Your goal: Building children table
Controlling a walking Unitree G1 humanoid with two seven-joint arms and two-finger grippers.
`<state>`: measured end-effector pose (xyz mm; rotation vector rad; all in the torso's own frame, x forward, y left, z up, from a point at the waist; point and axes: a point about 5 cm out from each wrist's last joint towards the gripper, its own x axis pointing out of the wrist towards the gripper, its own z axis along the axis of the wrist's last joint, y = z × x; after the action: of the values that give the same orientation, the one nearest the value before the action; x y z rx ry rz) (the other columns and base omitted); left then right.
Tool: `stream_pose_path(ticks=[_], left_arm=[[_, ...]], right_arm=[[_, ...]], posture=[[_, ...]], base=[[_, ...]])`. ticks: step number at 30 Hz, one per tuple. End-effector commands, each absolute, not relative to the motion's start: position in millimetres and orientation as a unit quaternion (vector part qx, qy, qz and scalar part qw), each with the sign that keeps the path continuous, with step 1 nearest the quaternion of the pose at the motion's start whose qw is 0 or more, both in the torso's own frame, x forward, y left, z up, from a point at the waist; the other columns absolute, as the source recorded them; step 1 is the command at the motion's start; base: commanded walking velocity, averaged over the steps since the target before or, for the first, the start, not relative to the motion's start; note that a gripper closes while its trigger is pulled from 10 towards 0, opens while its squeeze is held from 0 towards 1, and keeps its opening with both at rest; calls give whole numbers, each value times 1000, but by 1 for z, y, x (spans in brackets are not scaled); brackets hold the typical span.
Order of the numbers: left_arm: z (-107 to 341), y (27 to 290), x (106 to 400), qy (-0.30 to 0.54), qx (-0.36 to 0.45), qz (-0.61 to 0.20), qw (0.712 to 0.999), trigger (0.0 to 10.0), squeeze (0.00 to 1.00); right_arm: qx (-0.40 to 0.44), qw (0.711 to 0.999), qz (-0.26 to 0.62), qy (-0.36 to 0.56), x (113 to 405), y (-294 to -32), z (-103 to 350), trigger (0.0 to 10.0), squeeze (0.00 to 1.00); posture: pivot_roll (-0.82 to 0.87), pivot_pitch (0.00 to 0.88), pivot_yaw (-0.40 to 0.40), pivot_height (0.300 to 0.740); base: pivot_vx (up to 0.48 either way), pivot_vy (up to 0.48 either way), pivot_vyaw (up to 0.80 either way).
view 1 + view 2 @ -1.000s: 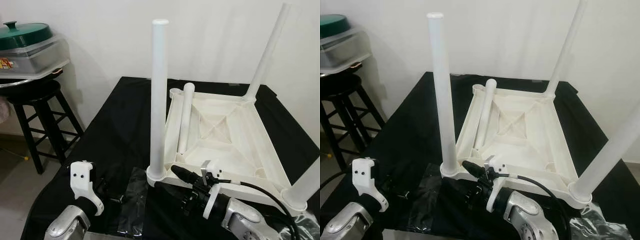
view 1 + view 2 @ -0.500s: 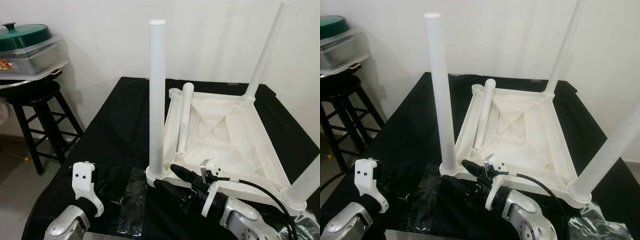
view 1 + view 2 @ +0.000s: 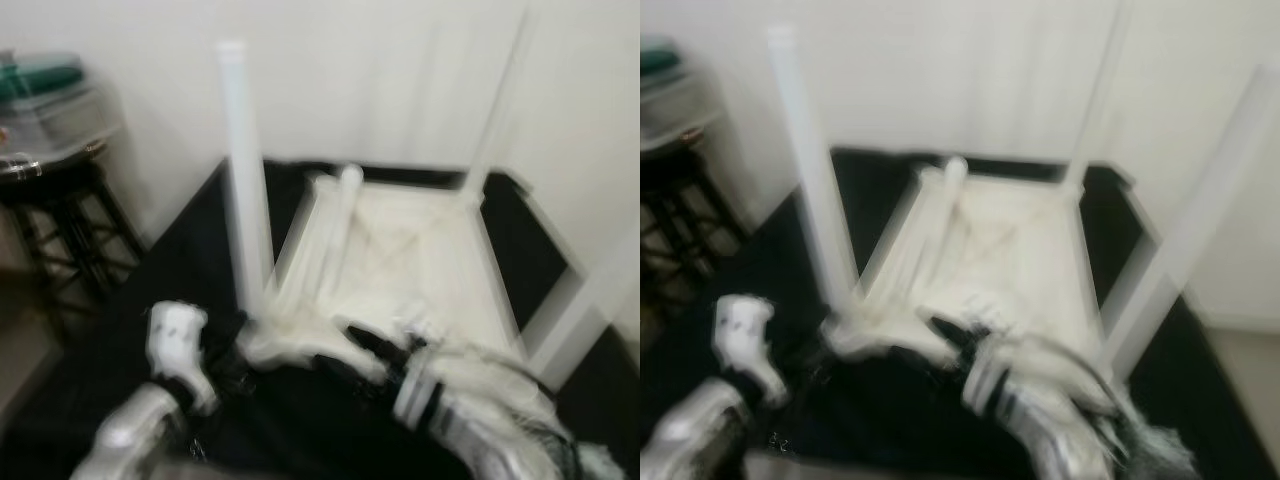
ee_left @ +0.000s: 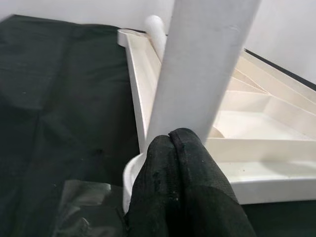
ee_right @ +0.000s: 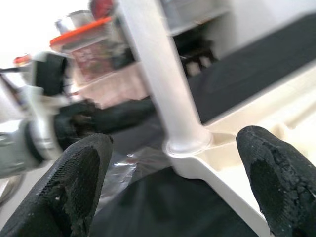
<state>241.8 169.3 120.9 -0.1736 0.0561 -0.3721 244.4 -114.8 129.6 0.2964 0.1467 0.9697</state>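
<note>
The white children's table (image 3: 420, 250) lies upside down on a black cloth; the head views are blurred. Three legs stand up from its corners: near left (image 3: 245, 180), far right (image 3: 500, 110) and near right (image 3: 590, 290). A loose leg (image 3: 335, 230) lies inside the underside. My left gripper (image 4: 171, 136) is shut, its fingers (image 4: 180, 197) pressed together against the base of the near left leg (image 4: 202, 69). My right gripper (image 5: 175, 140) is open, fingers (image 5: 79, 182) wide apart, pointing at that same leg's socket (image 5: 187, 145) from the table's front edge.
A dark stool (image 3: 50, 190) with stacked containers stands to the left of the cloth-covered surface (image 3: 180, 250). Clear plastic wrap (image 4: 84, 197) lies on the cloth near the leg base. A white wall runs close behind.
The head views have swung and blurred, so the camera has moved. Both grippers have moved and are by the near left leg's base.
</note>
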Motion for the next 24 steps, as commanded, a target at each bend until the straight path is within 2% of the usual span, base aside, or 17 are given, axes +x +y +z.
stream_pose_path(ticks=[1, 13, 24], left_arm=[[117, 164, 242, 36, -90, -195, 976, 10000, 0], [117, 167, 246, 30, -91, -190, 977, 10000, 0], [117, 167, 245, 29, -92, -189, 977, 10000, 0]], right_arm=[[143, 869, 468, 73, 245, -117, 128, 10000, 0], [150, 837, 520, 78, 240, -111, 130, 10000, 0], [157, 830, 530, 78, 239, -111, 131, 10000, 0]], posture=[[-24, 0, -20, 740], [-19, 0, -15, 740], [-18, 0, -18, 740]], base=[[0, -458, 0], [0, -461, 0], [0, -462, 0]])
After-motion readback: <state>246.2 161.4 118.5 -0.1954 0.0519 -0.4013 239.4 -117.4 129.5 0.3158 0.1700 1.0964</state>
